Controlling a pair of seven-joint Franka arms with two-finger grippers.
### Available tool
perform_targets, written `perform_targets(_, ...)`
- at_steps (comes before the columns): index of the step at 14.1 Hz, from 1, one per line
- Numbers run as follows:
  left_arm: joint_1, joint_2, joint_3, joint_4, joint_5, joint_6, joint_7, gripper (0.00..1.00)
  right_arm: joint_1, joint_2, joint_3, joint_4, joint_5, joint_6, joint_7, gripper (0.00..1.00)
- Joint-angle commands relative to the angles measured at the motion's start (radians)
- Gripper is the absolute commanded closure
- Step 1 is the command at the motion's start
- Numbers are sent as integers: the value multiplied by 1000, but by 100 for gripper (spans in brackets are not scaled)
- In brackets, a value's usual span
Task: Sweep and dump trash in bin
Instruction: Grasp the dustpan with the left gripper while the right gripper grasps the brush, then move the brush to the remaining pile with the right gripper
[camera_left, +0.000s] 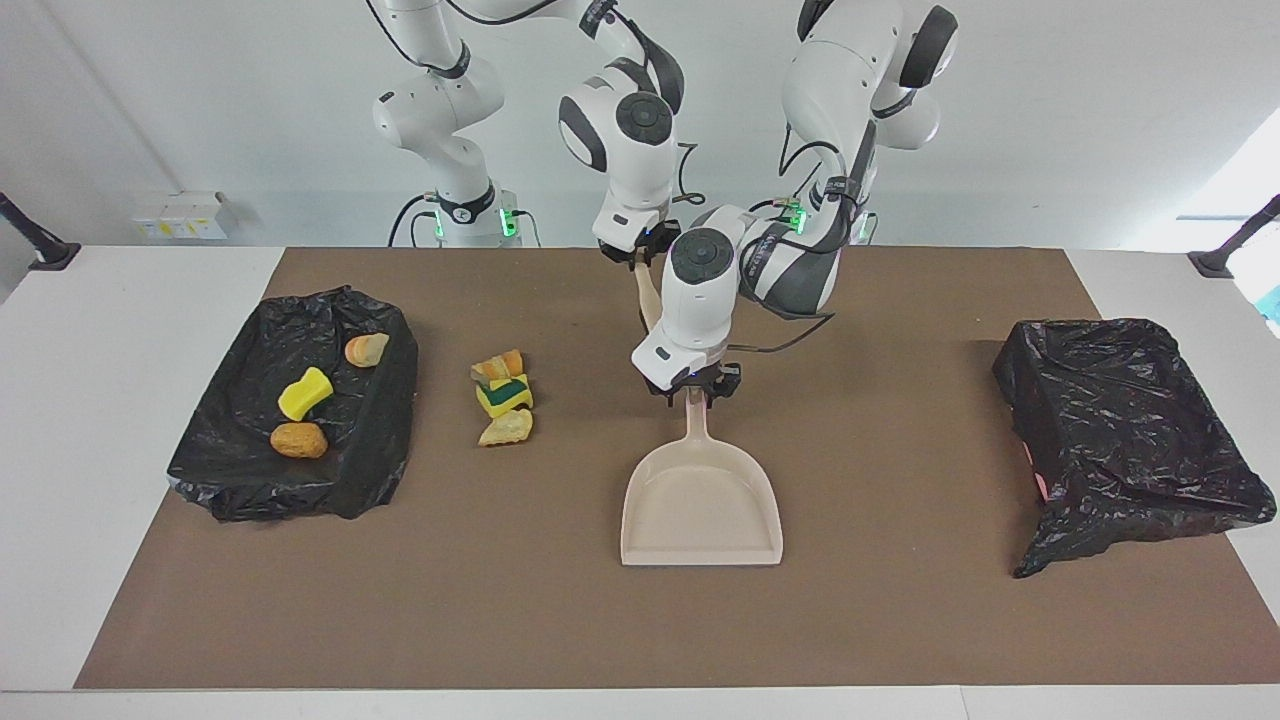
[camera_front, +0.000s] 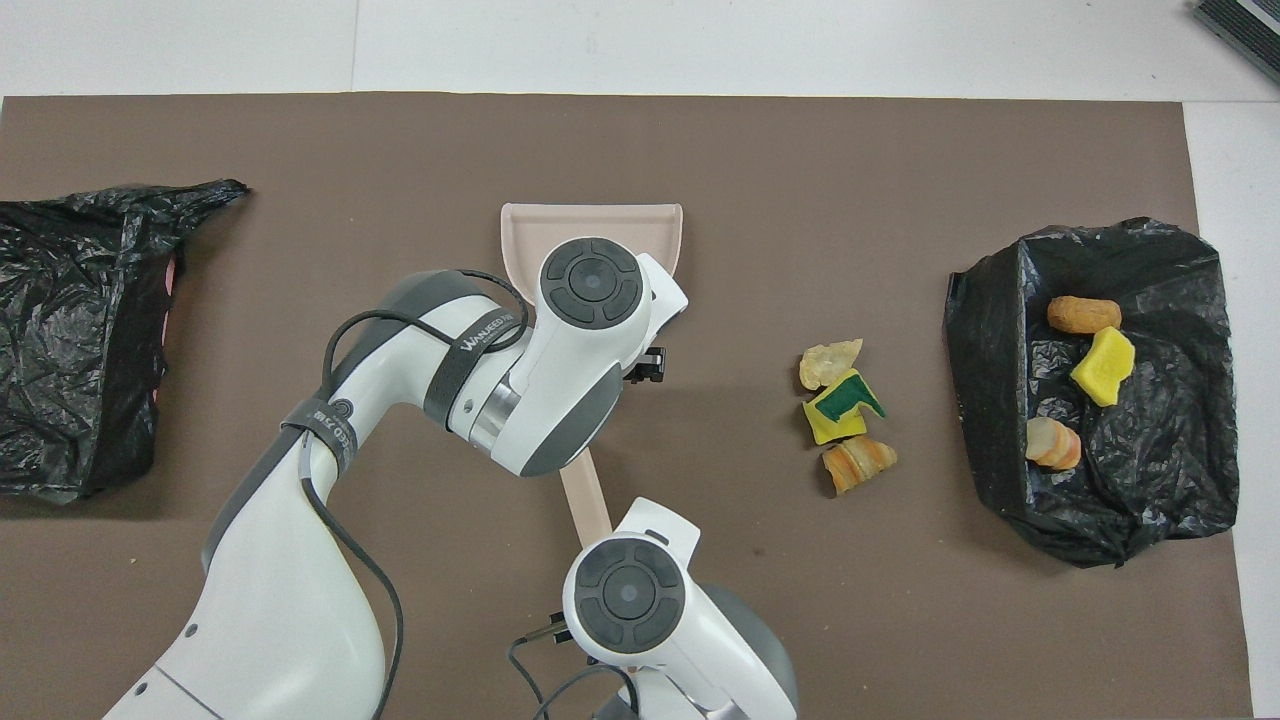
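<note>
I see the left gripper down at the handle of the dustpan, with its fingers on either side of that handle; I cannot tell whether they grip it. The dustpan lies flat on the brown mat at mid-table, mouth away from the robots.

The right gripper is up over the mat at the robots' edge, fingers closed on the beige brush handle, which hangs down and slants toward the dustpan handle. From overhead, most of this handle shows between the two wrists.

Trash, loose: three pieces in a tight row on the mat, between the dustpan and the bin toward the right arm's end. That bin holds three more pieces. A second bag-lined bin sits toward the left arm's end.
</note>
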Motion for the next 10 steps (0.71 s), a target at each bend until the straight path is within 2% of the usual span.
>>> perform_targets(1, 4, -22, 5, -19, -11, 14, -8, 100, -110, -30, 8, -20, -16, -50, -101, 100)
perform_targets(4, 7, -26, 8, -17, -11, 11, -5, 100, -237, -42, 6, -17, -17, -83, -223, 100)
perform_targets(6, 17, -26, 8, -19, -13, 21, -2, 76, -340, -45, 6, -11, -66, -93, -322, 100)
perform_targets(7, 17, -26, 8, -19, -13, 24, -2, 69, -383, -45, 6, -3, -85, -89, -348, 100)
perform_targets(10, 19, -26, 9, -13, -11, 24, -2, 68, -443, -31, 6, 25, -193, -55, -337, 100)
